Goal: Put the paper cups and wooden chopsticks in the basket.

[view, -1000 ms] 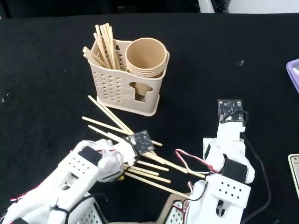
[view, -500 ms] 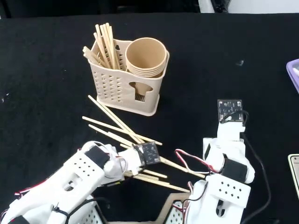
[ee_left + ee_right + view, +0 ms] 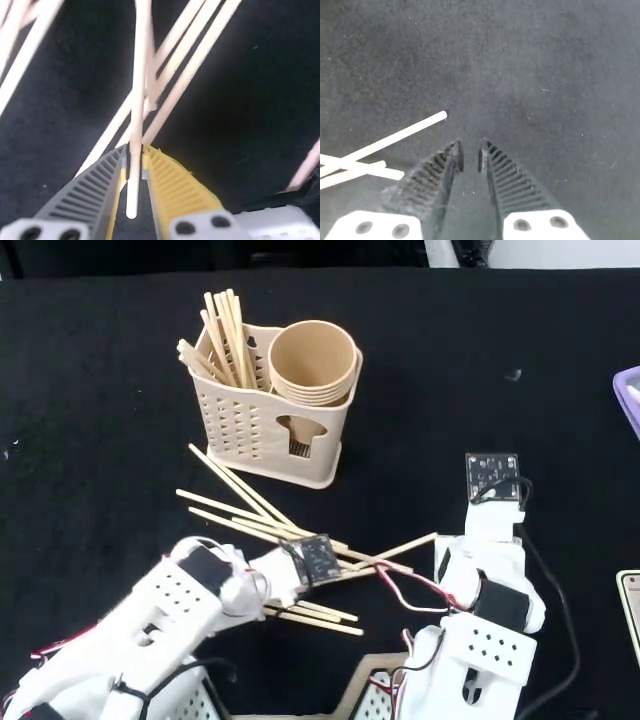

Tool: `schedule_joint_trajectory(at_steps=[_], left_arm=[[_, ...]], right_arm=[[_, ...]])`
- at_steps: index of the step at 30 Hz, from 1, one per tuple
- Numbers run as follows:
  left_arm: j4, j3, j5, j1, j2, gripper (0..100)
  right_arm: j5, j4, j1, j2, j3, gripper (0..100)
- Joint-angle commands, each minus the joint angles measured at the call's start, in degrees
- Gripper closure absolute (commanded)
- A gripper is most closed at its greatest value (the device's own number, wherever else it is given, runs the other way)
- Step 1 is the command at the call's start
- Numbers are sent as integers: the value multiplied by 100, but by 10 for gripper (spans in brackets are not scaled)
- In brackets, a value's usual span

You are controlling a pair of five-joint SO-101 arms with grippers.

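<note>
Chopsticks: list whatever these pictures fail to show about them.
- High view: the left arm covers the near ends of the loose chopsticks, so no sure count.
- Left wrist view: the chopstick in the left hand is cut off by the picture's edge, far end lost.
- High view: the basket wall hides the lower parts of the standing chopsticks.

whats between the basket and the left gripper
Loose chopsticks lie fanned out between the basket and the left gripper, which grips one chopstick; the high view shows this.
</note>
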Motion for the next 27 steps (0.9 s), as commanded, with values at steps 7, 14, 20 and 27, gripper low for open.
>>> schedule_joint_trajectory(at_steps=[7, 14, 20, 27], left_arm=[[554, -171, -3437, -2396, -18, 970], [527, -286, -4237, -2993, -62, 929], [501, -330, -4237, -3002, -62, 728], [492, -532, -3262, -2097, -62, 742]], right_arm=[[-44, -132, -88, -101, -22, 928], [-44, -132, -97, -101, -22, 928], [-44, -132, -97, -101, -22, 928], [-44, -132, -97, -101, -22, 928]])
